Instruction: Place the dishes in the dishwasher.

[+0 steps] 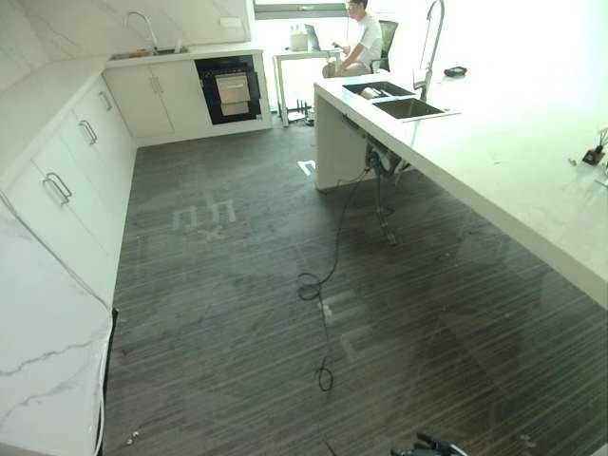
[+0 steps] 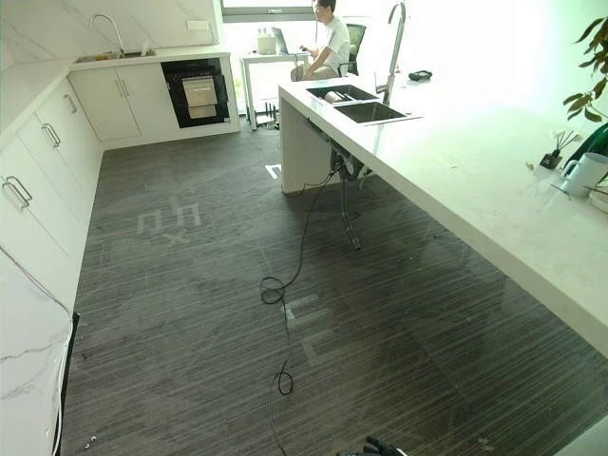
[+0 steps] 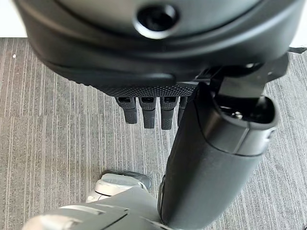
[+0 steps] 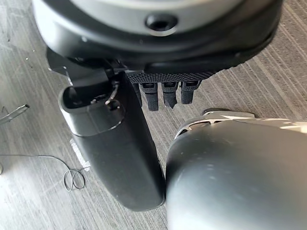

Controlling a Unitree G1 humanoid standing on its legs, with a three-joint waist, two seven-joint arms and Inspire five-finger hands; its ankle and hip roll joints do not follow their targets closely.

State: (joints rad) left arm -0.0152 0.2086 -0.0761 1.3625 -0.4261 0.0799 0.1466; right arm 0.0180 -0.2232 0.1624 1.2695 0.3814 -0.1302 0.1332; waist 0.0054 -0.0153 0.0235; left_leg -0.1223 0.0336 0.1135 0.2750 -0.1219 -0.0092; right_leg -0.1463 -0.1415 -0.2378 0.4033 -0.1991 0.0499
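Nearest, both hands hang low beside the robot over the striped dark floor (image 1: 237, 313): the left hand (image 3: 158, 96) shows in its wrist view with straight, relaxed fingers (image 3: 148, 112) pointing down and nothing between them and the thumb, and the right hand (image 4: 163, 81) hangs the same way, loose and empty. Further out, a long white island counter (image 2: 475, 180) runs along the robot's right, with a white mug (image 2: 584, 174) and a small potted plant (image 2: 551, 157) near its close end. Beyond them, a double sink (image 2: 361, 103) with a tall tap (image 2: 394, 47) is sunk into the far end of the counter; something pale lies in the farther basin, probably the dishes (image 2: 334, 96), though it is too small to say what kind. Across the room, a dark built-in appliance (image 1: 228, 88) sits in the white cabinets (image 1: 152, 95), likely the dishwasher, well apart from the sink. At the far wall a person (image 1: 359, 43) sits at a small desk. Judging by ordinary crockery, the dishes would be stiff, fairly heavy for their size, breakable, and slippery if wet, so a firm pinch across the rim, thumb on one face and fingers on the other, seems the safest hold, with each piece carried singly.
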